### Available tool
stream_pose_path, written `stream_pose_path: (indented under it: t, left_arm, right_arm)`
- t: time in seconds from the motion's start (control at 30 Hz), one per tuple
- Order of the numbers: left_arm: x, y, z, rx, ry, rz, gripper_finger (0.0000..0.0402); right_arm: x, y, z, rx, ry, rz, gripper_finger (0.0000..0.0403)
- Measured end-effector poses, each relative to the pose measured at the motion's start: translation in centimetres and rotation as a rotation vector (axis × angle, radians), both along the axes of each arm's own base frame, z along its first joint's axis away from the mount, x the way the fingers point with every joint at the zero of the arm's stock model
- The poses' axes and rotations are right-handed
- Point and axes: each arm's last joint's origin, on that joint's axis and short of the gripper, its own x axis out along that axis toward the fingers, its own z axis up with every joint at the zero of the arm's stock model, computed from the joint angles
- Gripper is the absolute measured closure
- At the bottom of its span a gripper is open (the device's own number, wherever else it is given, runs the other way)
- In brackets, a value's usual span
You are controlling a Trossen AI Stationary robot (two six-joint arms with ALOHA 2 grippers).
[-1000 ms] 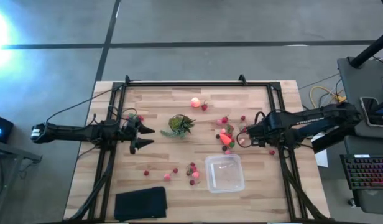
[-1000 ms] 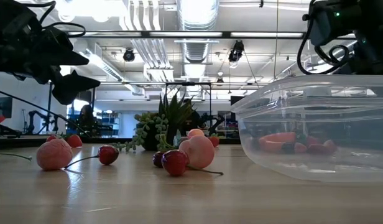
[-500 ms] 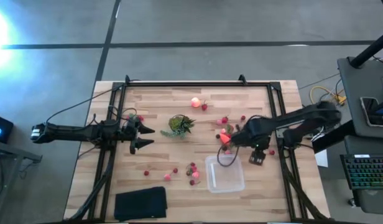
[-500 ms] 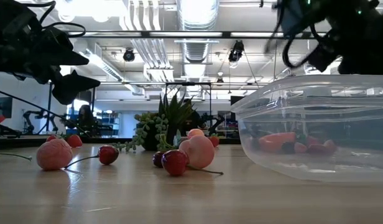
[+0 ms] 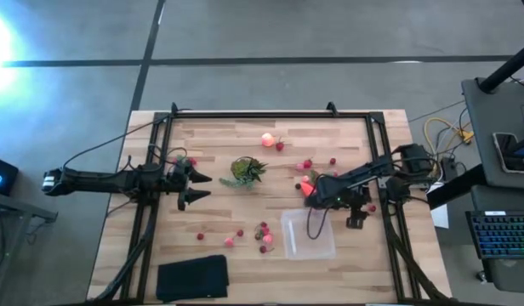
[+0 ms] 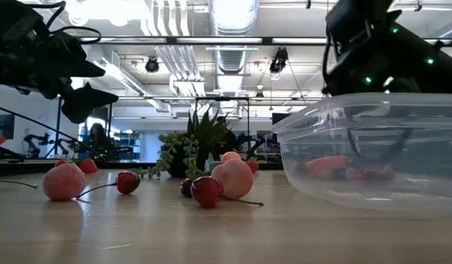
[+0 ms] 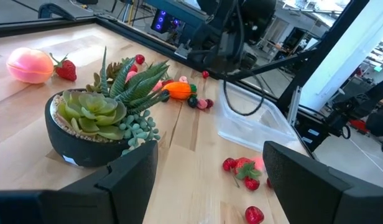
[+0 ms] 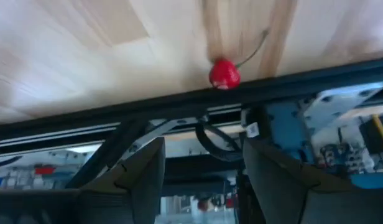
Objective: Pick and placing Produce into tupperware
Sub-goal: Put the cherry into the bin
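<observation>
Left gripper (image 5: 204, 187) hangs over the left part of the surface (image 5: 219, 217), fingers spread wide, nothing between them. It points at the potted green plant (image 5: 245, 170).

Right gripper (image 5: 316, 194) is stretched in from the right side, to the right of the tupperware (image 5: 293, 246) and near the lone cherry by the right rail. In the right wrist view its fingers (image 8: 145, 177) stand apart with nothing seen between them; a red cherry (image 8: 224, 73) lies by the surface edge.

The tupperware sits near the front, right of centre. Red pieces show through its wall (image 6: 373, 147); inside or behind, cannot tell.

The peach-pink round piece (image 5: 267, 139) lies far back. A berry cluster (image 5: 264, 231) lies left of the box. A black pad (image 5: 192, 276) lies at the front left.
</observation>
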Motion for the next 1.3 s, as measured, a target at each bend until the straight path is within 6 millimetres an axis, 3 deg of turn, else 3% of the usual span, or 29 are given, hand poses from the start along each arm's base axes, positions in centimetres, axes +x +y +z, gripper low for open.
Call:
stream_pose_path:
  t: [0.23,0.4,0.57,0.7,0.83,0.97,1.3]
  left_arm:
    - [0.0,0.0,0.0,0.000,-0.001,0.000,0.0125]
    - [0.0,0.0,0.0,0.000,-0.002,0.000,0.0125]
    - [0.0,0.0,0.0,0.000,-0.002,0.000,0.0125]
    - [0.0,0.0,0.0,0.000,-0.002,0.000,0.0125]
    - [0.0,0.0,0.0,0.000,-0.001,0.000,0.0125]
    - [0.0,0.0,0.0,0.000,-0.001,0.000,0.0125]
    - [0.0,0.0,0.0,0.000,-0.001,0.000,0.0125]
  right_arm:
    - [-1.6,-0.1,-0.6,-0.043,-0.080,-0.072,0.0193]
    - [-1.8,-0.1,1.3,-0.028,-0.279,-0.126,0.0193]
    - [-4.0,-0.5,2.9,-0.036,-0.449,-0.223,0.0193]
    - [-6.1,-0.8,2.5,-0.092,-0.459,-0.344,0.0193]
    - [-6.8,-0.8,1.8,-0.120,-0.463,-0.425,0.0194]
    - [-6.2,-0.8,1.1,-0.242,-0.459,-0.493,0.0194]
    - [-6.0,0.3,0.4,-0.664,-0.339,-1.017,0.0194]
